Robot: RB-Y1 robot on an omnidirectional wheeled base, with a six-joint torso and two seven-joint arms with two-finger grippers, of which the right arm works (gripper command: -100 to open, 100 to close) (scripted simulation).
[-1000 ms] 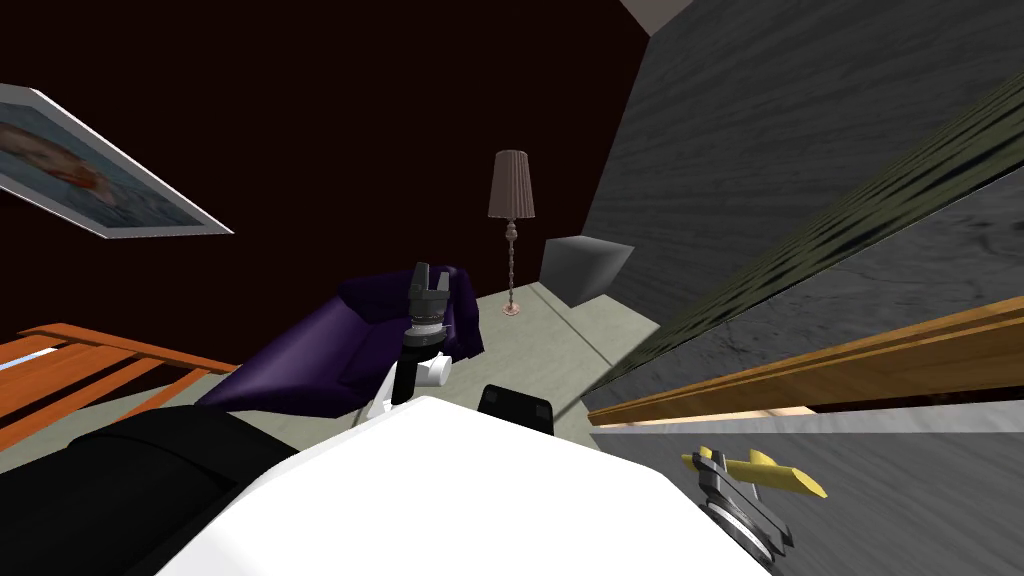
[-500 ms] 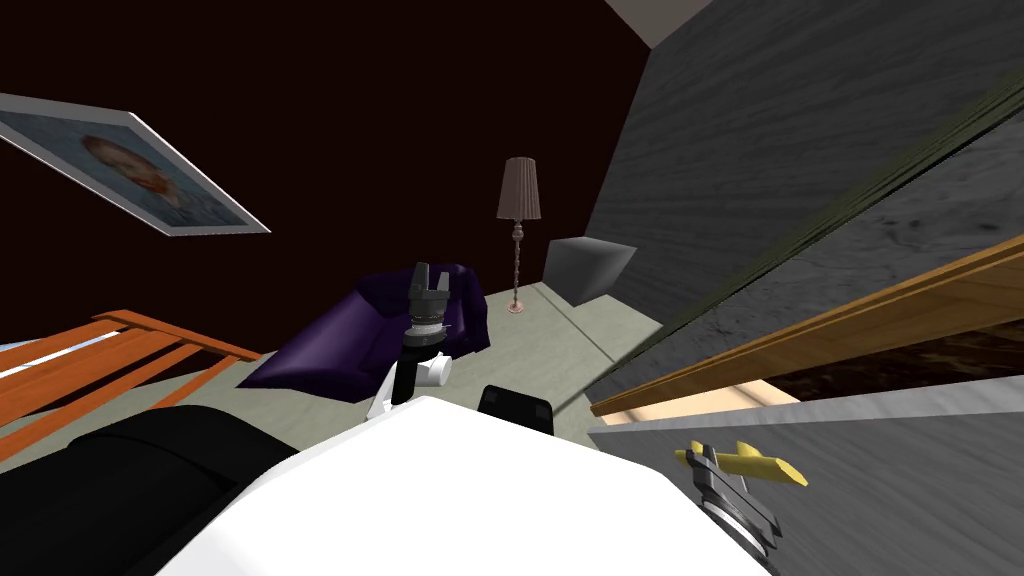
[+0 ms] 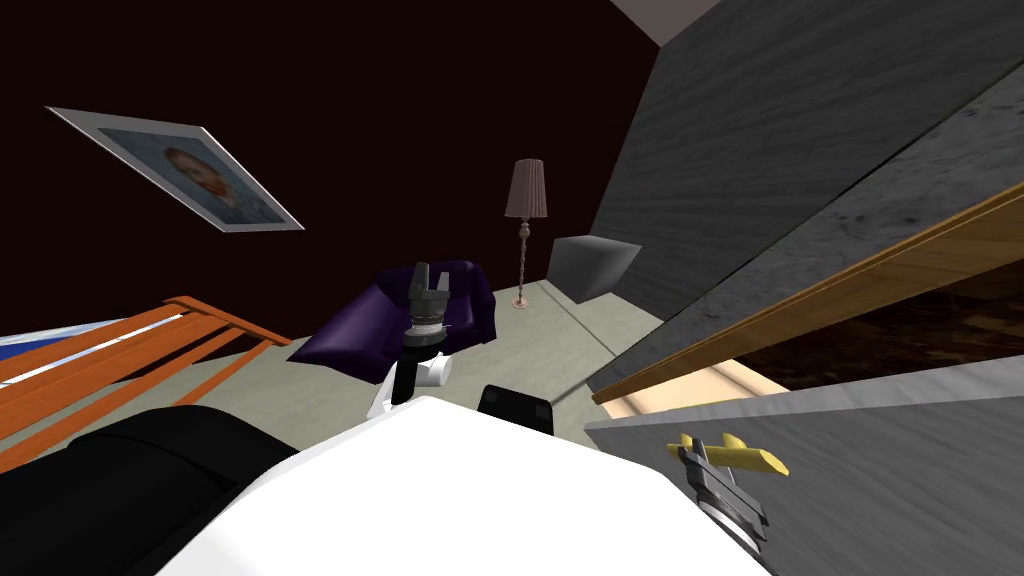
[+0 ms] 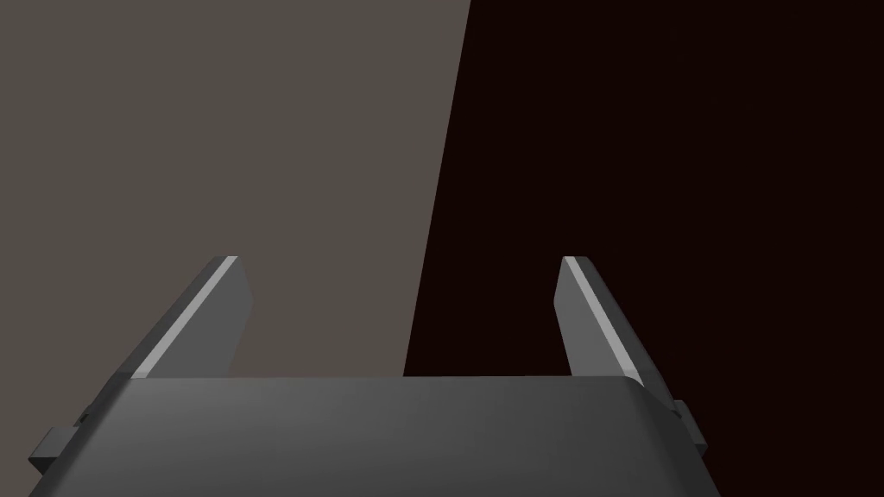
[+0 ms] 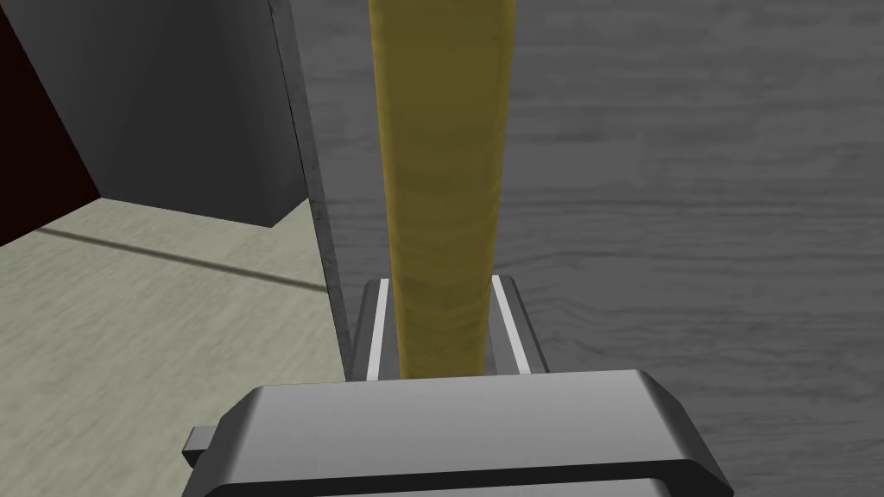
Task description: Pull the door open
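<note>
A grey wood-grain door (image 3: 880, 480) stands at my lower right, swung partly away from its wooden frame (image 3: 800, 305). Its yellow lever handle (image 3: 735, 456) juts from the door face. My right gripper (image 3: 700, 458) is shut on that handle; in the right wrist view the yellow handle (image 5: 442, 190) runs up between the two fingers (image 5: 374, 328), which press its sides, against the grey door (image 5: 691, 216). My left gripper (image 3: 430, 278) is raised ahead of my chest, and in the left wrist view the left gripper (image 4: 401, 293) is open with nothing between its fingers.
A purple armchair (image 3: 405, 320) sits on the pale floor (image 3: 540, 335) ahead, with a floor lamp (image 3: 524, 225) and a grey box (image 3: 592, 265) beyond. An orange slatted bench (image 3: 110, 355) lies at left. A grey wall (image 3: 780, 120) runs along the right.
The door gap by the wooden frame has widened and the handle with my right gripper has drifted left and up. The whole head view has swung, so I have turned.
</note>
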